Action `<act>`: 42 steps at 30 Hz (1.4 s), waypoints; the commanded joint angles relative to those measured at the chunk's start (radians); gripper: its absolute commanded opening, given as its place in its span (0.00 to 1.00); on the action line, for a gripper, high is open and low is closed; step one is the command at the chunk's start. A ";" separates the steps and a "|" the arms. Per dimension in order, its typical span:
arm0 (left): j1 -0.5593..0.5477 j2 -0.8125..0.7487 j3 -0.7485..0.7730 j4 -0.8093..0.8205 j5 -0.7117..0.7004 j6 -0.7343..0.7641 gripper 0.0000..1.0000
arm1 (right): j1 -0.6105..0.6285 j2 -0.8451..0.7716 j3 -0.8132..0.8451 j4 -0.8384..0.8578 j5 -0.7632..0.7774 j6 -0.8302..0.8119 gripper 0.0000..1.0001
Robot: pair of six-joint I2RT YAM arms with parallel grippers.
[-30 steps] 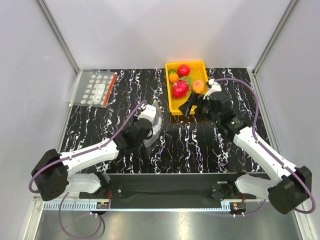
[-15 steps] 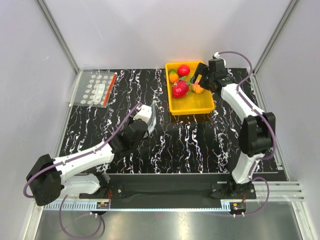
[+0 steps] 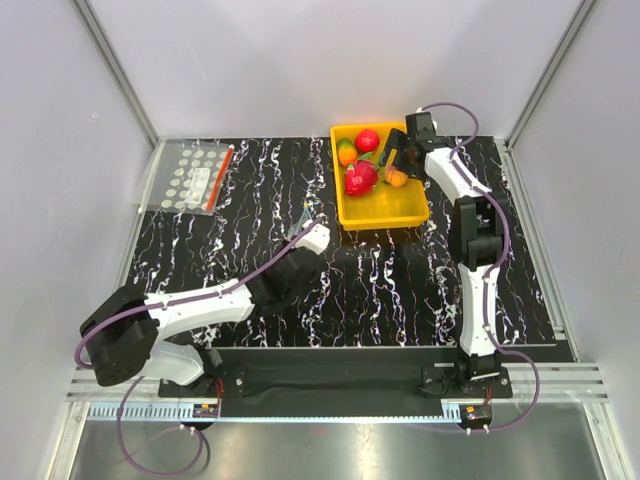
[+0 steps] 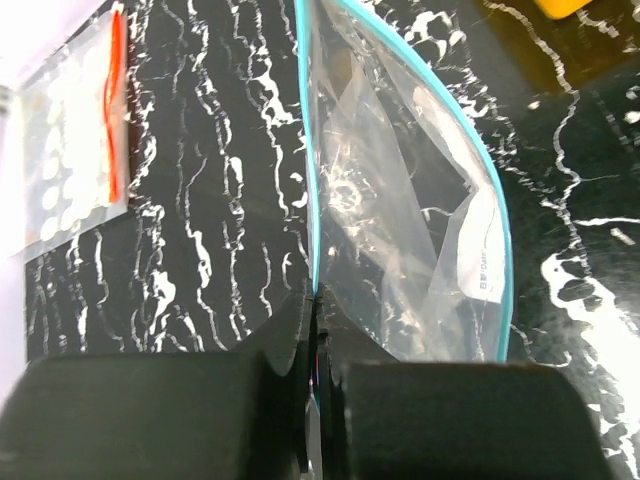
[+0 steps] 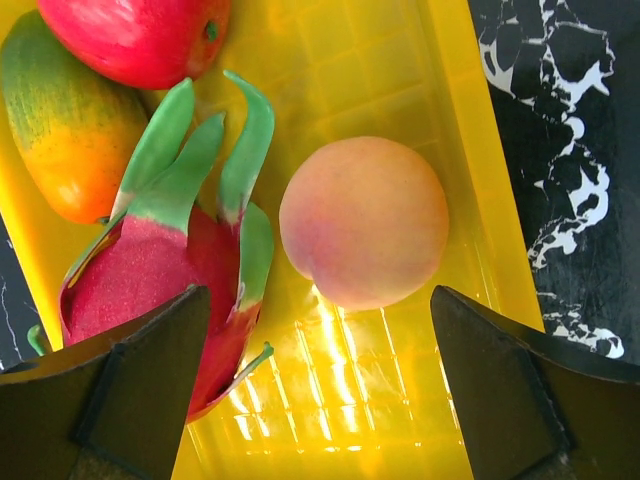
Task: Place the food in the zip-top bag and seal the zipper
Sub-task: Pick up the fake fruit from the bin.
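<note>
The clear zip-top bag point(image 4: 400, 230) is held with its mouth gaping. Its pale blue zipper point(image 4: 490, 200) curves round the open edge. My left gripper point(image 4: 315, 305) is shut on the left rim of the bag, just in front of the yellow tray point(image 3: 385, 207); in the top view the gripper point(image 3: 311, 236) hides most of the bag. The tray holds a red apple point(image 5: 140, 35), an orange-and-green fruit point(image 5: 70, 130) and a peach-orange fruit point(image 5: 363, 222). My right gripper point(image 5: 320, 335) is open just above the peach, one finger on each side, not touching it.
A pink dragon fruit with green leaves point(image 5: 150, 270) lies in the tray against the left side of the peach. The flat white-dotted bag with a red strip point(image 3: 192, 177) lies at the table's far left. The tray's right wall point(image 5: 480, 180) is close to the peach.
My right gripper has swung from in front of the tray to over it and has come down over the peach. My left gripper has stayed nearly in place with the bag.
</note>
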State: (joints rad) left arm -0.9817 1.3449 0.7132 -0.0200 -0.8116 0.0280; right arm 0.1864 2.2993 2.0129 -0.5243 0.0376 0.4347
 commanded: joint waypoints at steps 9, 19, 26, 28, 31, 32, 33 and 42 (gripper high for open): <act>-0.006 -0.029 0.032 0.077 0.058 -0.016 0.00 | -0.002 0.061 0.115 -0.054 0.076 -0.014 0.95; -0.006 -0.052 0.019 0.083 0.060 -0.014 0.00 | -0.002 0.178 0.236 -0.123 0.119 0.030 0.87; -0.008 -0.056 0.014 0.088 0.055 -0.010 0.00 | -0.001 0.048 0.078 0.007 0.094 0.021 0.62; -0.008 -0.055 0.014 0.088 0.052 -0.007 0.00 | -0.001 0.003 0.043 0.024 0.088 0.013 0.61; -0.014 -0.052 0.014 0.092 0.045 0.000 0.00 | 0.002 -0.095 -0.041 0.053 0.077 -0.007 0.61; -0.017 -0.055 0.014 0.094 0.043 0.001 0.00 | 0.004 -0.154 -0.101 0.075 0.068 -0.017 0.61; -0.018 -0.056 0.012 0.101 0.045 0.001 0.00 | 0.008 -0.188 -0.135 0.093 0.062 -0.024 0.61; -0.046 -0.052 0.014 0.111 0.065 0.003 0.00 | 0.067 -0.655 -0.644 0.288 -0.117 -0.027 0.59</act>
State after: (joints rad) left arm -1.0122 1.3151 0.7120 0.0292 -0.7544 0.0292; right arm 0.2089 1.7981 1.4639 -0.3424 0.0044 0.4164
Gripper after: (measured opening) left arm 0.012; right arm 0.746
